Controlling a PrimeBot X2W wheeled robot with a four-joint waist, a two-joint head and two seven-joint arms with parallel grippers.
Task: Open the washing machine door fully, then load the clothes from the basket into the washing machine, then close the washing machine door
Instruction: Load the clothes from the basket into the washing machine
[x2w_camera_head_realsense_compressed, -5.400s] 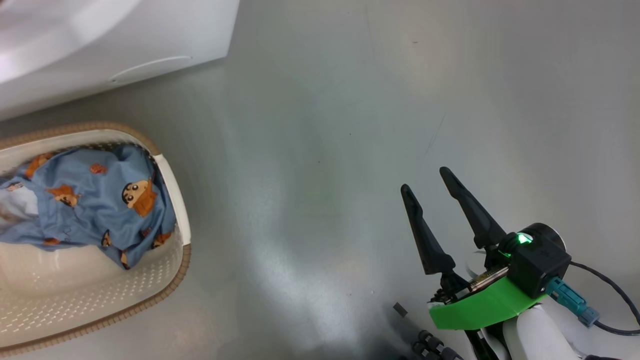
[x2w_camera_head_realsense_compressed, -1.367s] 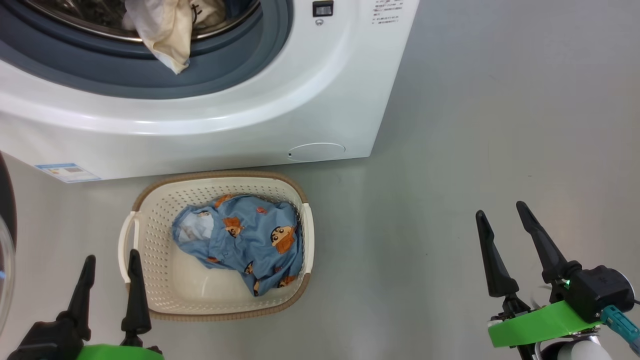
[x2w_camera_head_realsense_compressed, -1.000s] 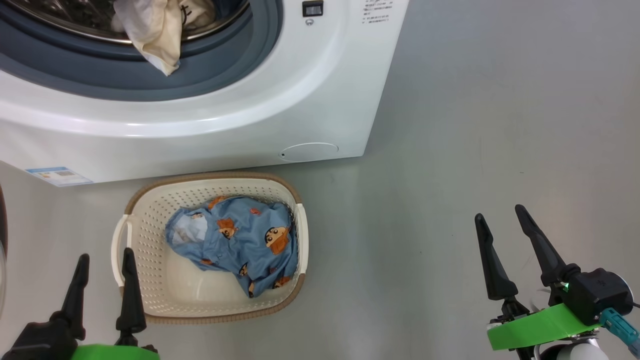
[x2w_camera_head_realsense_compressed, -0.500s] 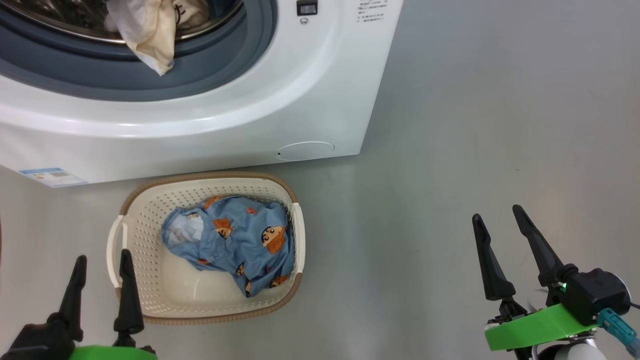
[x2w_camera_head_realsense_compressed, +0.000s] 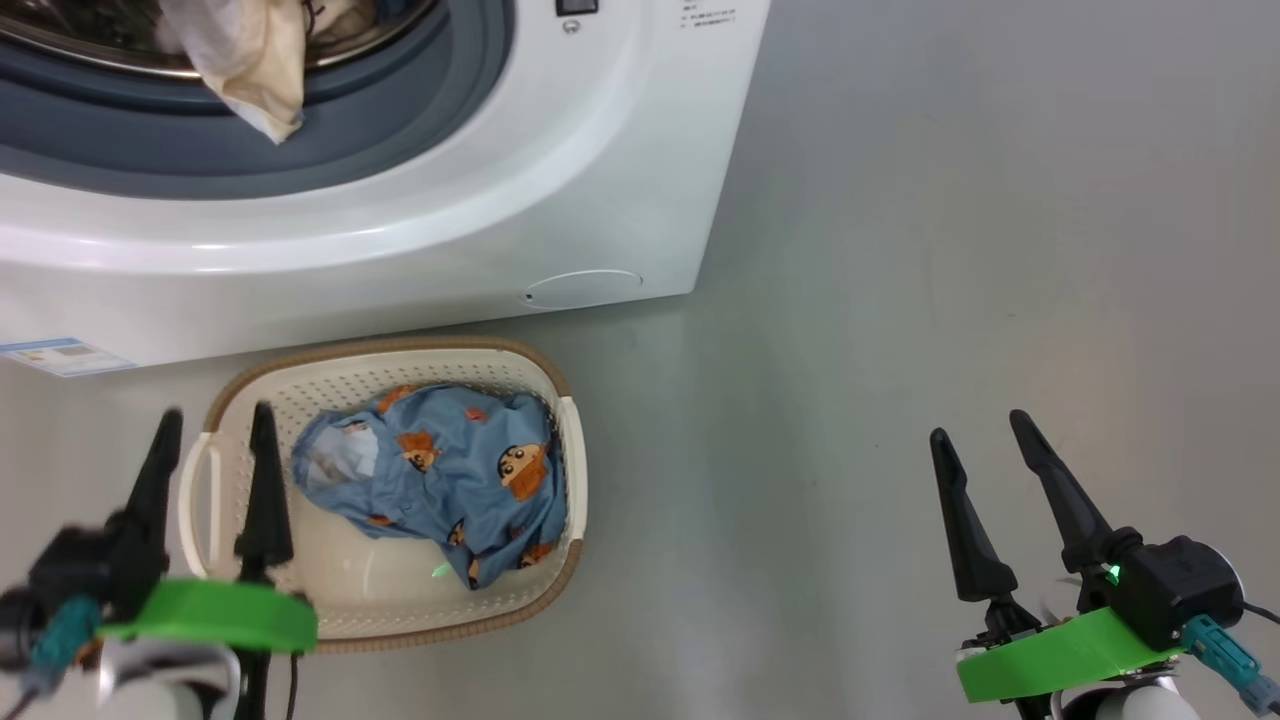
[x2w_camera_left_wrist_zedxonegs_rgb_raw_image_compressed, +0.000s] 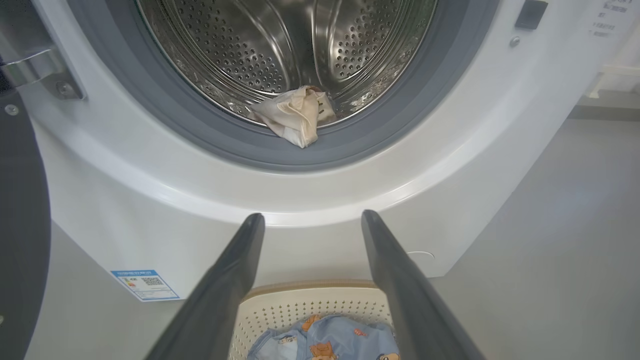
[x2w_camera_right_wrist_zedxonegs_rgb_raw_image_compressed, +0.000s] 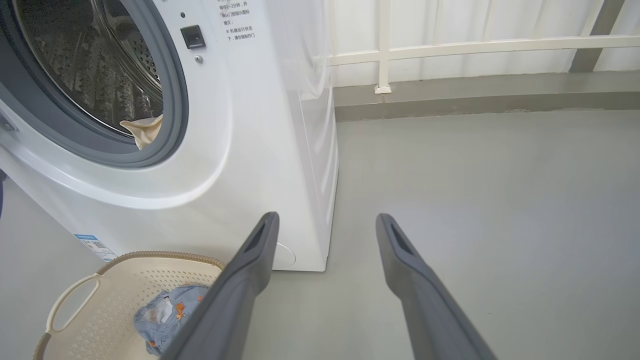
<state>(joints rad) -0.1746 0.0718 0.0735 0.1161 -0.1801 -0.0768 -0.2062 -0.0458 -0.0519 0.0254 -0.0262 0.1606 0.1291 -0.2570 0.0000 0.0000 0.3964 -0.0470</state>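
Observation:
The washing machine (x2w_camera_head_realsense_compressed: 560, 150) stands at the top left with its steel drum (x2w_camera_left_wrist_zedxonegs_rgb_raw_image_compressed: 280, 45) exposed. The washing machine door (x2w_camera_left_wrist_zedxonegs_rgb_raw_image_compressed: 20, 240) is swung open at the left edge of the left wrist view. A cream cloth (x2w_camera_head_realsense_compressed: 250, 70) hangs from the drum over the grey-blue seal. In front of the machine sits the basket (x2w_camera_head_realsense_compressed: 400, 345), holding light-blue printed clothes (x2w_camera_head_realsense_compressed: 450, 480). My left gripper (x2w_camera_head_realsense_compressed: 216, 412) hovers open and empty over the basket's left handle. My right gripper (x2w_camera_head_realsense_compressed: 978, 425) is open and empty over bare floor, far right of the basket.
Grey floor (x2w_camera_head_realsense_compressed: 900, 250) stretches to the right of the machine. A white wall with a rail (x2w_camera_right_wrist_zedxonegs_rgb_raw_image_compressed: 475, 47) stands behind it. A blue label sticker (x2w_camera_head_realsense_compressed: 60, 355) marks the machine's lower left front. The basket's near left part is bare.
The camera has shifted since the earliest picture, sliding machine and basket right and down in the picture. My left arm has come forward over the basket's left end, its green mount now showing. The right gripper has risen and turned a little.

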